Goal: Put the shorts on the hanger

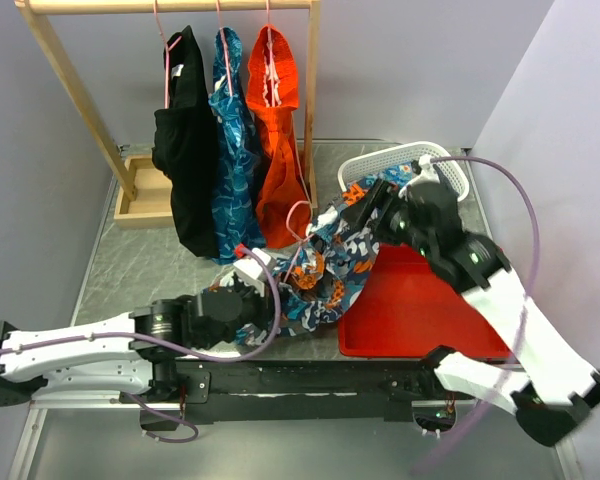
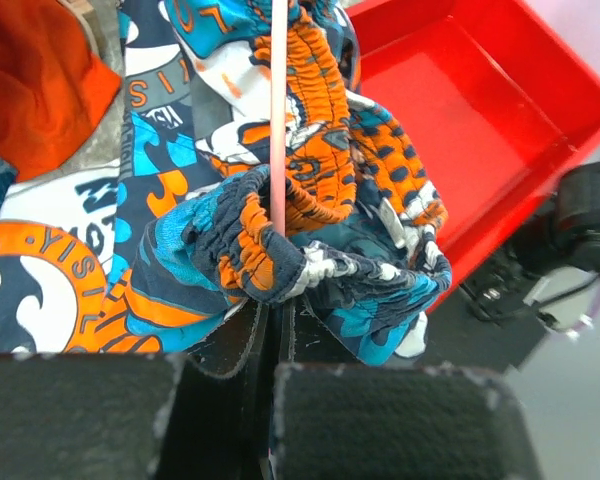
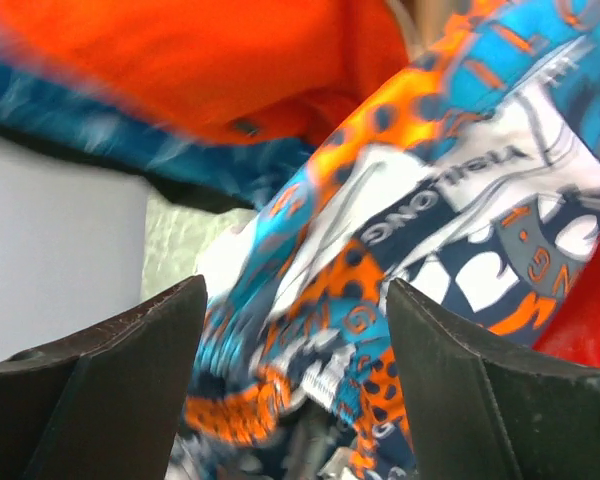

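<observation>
At the far left corner of the table (image 1: 150, 265) stands a wooden rack (image 1: 68, 80). A black garment (image 1: 185, 150), a teal patterned one (image 1: 230, 140) and an orange one (image 1: 275, 150) hang from its bar on pink hangers. A shallow wooden tray (image 1: 145, 207) sits at its foot.

Near the front edge, left of centre, the left gripper (image 1: 267, 300) reaches rightward into the heap of cloth. In the left wrist view the left gripper (image 2: 273, 322) has its jaws pressed together, with only a thin slit between the dark fingers (image 2: 230, 345). The hanger (image 2: 278, 100) shows there as a straight pink wire running down toward that slit. It appears to be pinched there, though the gathered elastic waistband (image 2: 255, 245) of the shorts (image 2: 320, 150) wraps around the wire just above the fingertips and covers the exact contact. From overhead the hanger (image 1: 298, 212) rises from this gripper and curls into its hook just below the orange garment.

The shorts (image 1: 345, 255) lie bunched in the middle of the table, from the left gripper up and to the right, and their right side spills over the left rim of a red tray (image 1: 430, 310).

The right gripper (image 1: 372, 205) hangs over the far right end of the shorts. In the blurred right wrist view the right gripper (image 3: 295, 340) has its jaws spread wide and grips nothing. The printed cloth of the shorts (image 3: 460, 200) lies beyond the gap and to its right. I cannot tell whether the fingers touch it.

A white slatted basket (image 1: 400, 155) stands behind this gripper, toward the far right corner
</observation>
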`<action>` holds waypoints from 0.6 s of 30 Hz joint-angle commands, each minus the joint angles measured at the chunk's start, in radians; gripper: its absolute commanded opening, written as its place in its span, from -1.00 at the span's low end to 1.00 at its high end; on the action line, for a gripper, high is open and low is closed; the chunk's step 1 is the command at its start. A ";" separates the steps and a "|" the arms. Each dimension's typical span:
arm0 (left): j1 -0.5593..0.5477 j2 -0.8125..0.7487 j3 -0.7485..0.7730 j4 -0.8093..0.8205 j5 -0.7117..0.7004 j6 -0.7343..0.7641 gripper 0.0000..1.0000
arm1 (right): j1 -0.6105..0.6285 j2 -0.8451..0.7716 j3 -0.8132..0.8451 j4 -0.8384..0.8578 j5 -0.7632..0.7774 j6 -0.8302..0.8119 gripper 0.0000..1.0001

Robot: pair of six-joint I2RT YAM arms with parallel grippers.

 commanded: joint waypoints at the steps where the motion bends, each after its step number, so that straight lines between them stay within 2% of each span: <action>1: 0.001 -0.059 0.130 -0.094 0.050 -0.045 -0.98 | 0.135 -0.168 -0.048 0.154 0.170 -0.201 0.54; 3: 0.002 -0.079 0.159 -0.152 0.071 -0.050 -0.98 | 0.172 -0.236 -0.119 0.226 0.158 -0.261 0.46; 7: 0.001 -0.092 0.259 -0.246 0.114 -0.047 -0.98 | 0.293 -0.257 -0.137 0.228 0.198 -0.327 0.37; 10: 0.002 -0.079 0.322 -0.318 0.134 -0.043 -0.98 | 0.384 -0.202 -0.101 0.213 0.296 -0.366 0.36; 14: 0.002 -0.064 0.374 -0.382 0.136 -0.045 -0.98 | 0.572 -0.126 -0.033 0.196 0.472 -0.396 0.38; 18: 0.002 -0.064 0.412 -0.425 0.142 -0.047 -0.98 | 0.643 -0.050 0.014 0.178 0.616 -0.392 0.45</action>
